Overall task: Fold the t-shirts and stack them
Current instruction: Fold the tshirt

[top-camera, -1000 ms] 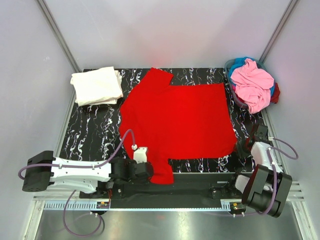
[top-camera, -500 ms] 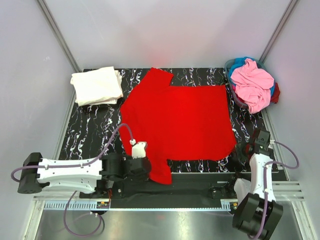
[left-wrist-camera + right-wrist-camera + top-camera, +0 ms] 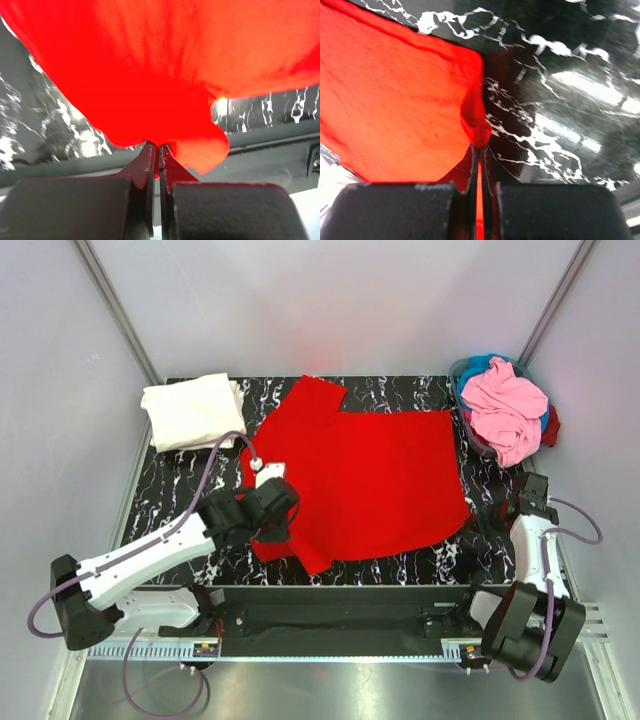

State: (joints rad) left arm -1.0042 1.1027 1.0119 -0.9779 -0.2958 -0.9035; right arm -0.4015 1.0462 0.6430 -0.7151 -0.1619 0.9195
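- The bright red t-shirt point(image 3: 370, 475) lies spread across the middle of the black, white-veined table point(image 3: 170, 505). One sleeve points toward 11 o'clock.
- At 7 o'clock the shirt's edge is bunched and raised off the table, and the left wrist view shows the cloth draping over the marbled top.
- The left gripper point(image 3: 159, 148) is clamped on that raised edge, its jaws all but touching with red cloth pinched between them.
- The right gripper point(image 3: 479, 148) sits at the shirt's 4 o'clock corner. Its jaws are closed on a small pucker of the corner, with a sliver of red between them.
- A folded cream-white t-shirt point(image 3: 193, 412) lies at the table's 10 o'clock, near the red sleeve but apart from it.
- At 2 o'clock a basket point(image 3: 458, 380) holds a crumpled pink t-shirt point(image 3: 505, 405) heaped over blue cloth point(image 3: 480, 365) and dark red cloth point(image 3: 551, 427).
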